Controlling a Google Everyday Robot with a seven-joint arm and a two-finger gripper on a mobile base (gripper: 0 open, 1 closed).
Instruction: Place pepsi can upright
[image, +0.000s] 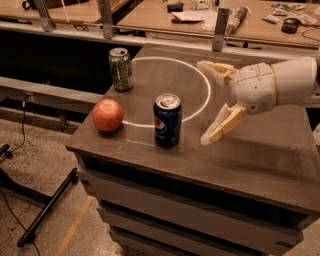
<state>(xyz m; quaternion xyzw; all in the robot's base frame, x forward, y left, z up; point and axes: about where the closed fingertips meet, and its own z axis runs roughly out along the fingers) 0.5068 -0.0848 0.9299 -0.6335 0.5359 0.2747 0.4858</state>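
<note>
The pepsi can (167, 120) stands upright on the dark table top (260, 155), near its front edge, silver top facing up and logo facing the front. My gripper (204, 102) is open and empty, to the right of the can and clear of it. One cream finger (215, 70) points left at the back; the other (223, 125) hangs lower toward the front. Nothing is between them.
A green can (120, 69) stands upright at the table's back left. A red apple (107, 115) sits left of the pepsi can. A white ring (200, 85) is marked on the top. A workbench with clutter (200, 15) runs behind; a metal stand (47, 207) lies on the floor left.
</note>
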